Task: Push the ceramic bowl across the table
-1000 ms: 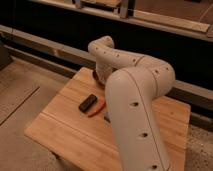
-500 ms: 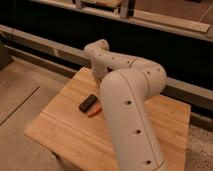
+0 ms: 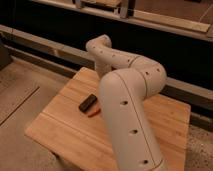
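Camera view shows the table point(image 3: 60, 125) with a dark rectangular block point(image 3: 88, 103) lying at 9 o'clock from the white arm point(image 3: 125, 100) and a thin red item point(image 3: 94, 113) just beside it at 5 o'clock. The arm bends toward 12 o'clock over the far edge, probably to push. It hides the gripper and the ceramic bowl, so the grip cannot be told.

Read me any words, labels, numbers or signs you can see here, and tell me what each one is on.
None: no text can be read on the arm, the table or the dark block lying on it.
The gripper is hidden behind the arm, so any marking on it cannot be seen.
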You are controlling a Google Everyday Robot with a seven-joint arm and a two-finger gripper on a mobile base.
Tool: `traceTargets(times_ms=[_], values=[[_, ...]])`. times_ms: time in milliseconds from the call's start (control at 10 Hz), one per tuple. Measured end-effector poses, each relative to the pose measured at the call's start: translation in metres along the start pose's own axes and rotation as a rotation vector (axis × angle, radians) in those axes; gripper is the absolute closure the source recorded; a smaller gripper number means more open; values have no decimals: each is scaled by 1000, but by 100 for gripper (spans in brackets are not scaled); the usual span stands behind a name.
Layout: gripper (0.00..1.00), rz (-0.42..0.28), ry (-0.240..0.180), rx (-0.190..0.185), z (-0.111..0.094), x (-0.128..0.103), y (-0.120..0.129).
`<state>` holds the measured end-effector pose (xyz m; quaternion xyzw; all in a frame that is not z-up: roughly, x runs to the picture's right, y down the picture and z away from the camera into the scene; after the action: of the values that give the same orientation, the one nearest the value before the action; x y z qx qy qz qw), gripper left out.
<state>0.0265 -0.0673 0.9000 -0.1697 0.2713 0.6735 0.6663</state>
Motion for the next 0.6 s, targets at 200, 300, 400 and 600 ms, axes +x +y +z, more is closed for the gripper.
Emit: traceTargets(times_ms=[200,300,400,600], values=[[100,32,-8,23,-7,-4,-20],[100,38,-8,34,-8,-5,-26],[100,42,-10,34,-9,-5,-27],[100,45,-16,5,-9,-3,-10]])
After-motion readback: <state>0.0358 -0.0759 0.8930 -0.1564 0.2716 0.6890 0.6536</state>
